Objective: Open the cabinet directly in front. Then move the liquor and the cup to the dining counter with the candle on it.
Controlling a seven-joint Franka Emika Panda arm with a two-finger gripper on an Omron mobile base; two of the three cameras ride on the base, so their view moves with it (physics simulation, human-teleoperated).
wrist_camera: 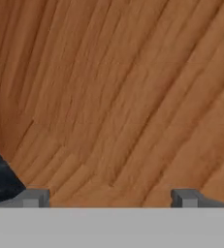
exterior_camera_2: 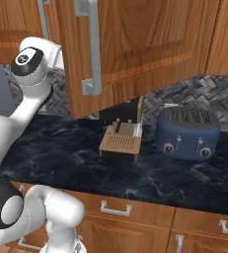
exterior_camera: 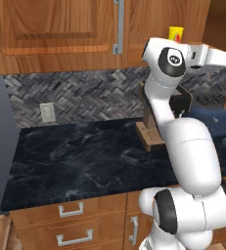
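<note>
Wood grain of the cabinet door fills our close view past the gripper, its fingers spread wide and holding nothing, while we judge the yellow cup sits higher, inside the opened cabinet above the worktop's back edge.

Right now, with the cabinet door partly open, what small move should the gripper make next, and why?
Probably swing the cabinet door wider. The open gripper faces bare wood close up, and the door is ajar, so the cup is barely exposed.
</note>
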